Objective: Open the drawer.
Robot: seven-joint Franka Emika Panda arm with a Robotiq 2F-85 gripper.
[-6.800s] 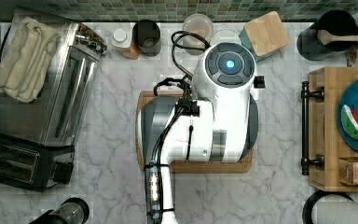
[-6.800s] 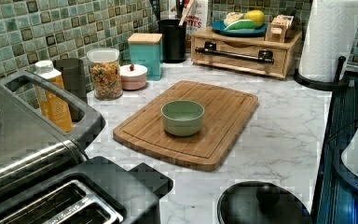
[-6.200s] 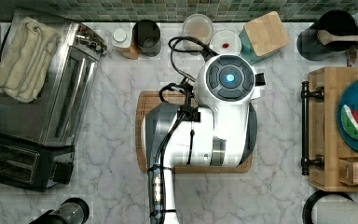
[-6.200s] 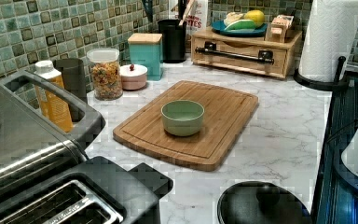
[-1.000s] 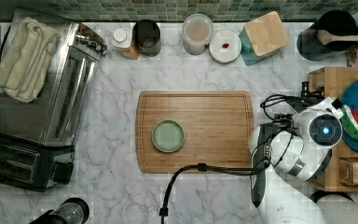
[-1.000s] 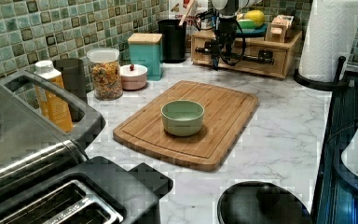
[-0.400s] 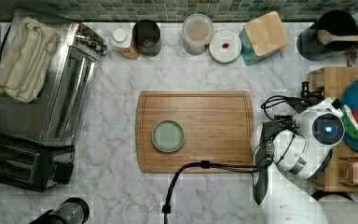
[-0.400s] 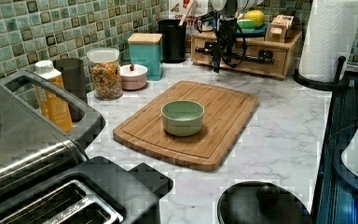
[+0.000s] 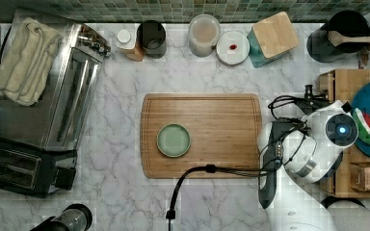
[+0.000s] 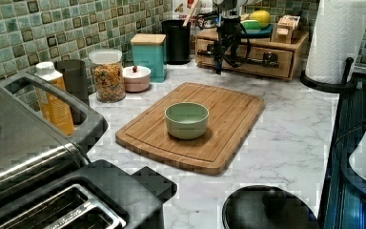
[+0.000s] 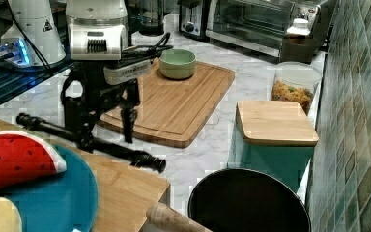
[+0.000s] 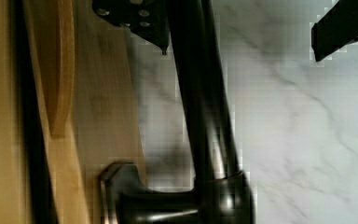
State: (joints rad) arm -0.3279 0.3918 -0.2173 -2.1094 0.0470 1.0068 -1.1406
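In the left view, a green bowl point(image 10: 187, 119) sits on the cutting board point(image 10: 195, 124) nearest me on the marble worktop point(image 10: 286, 124). Farther back, at the left view's right, the drawer point(image 10: 248, 55) sits slightly open in its wooden stand. The tool point(image 11: 107, 126) straddles the black bar handle point(image 11: 89, 140), fingers apart on either side, not yet clamped. The handle looks rigid and smooth; I'd grip mid-bar, since the light stand might slide with the pull.

A green bowl point(image 9: 173, 140) sits on the cutting board point(image 9: 212, 115) at mid tabletop point(image 9: 120, 192). At its 9 o'clock in the top view stands a toaster oven point(image 9: 62, 91); jars point(image 9: 204, 34) line 12 o'clock.
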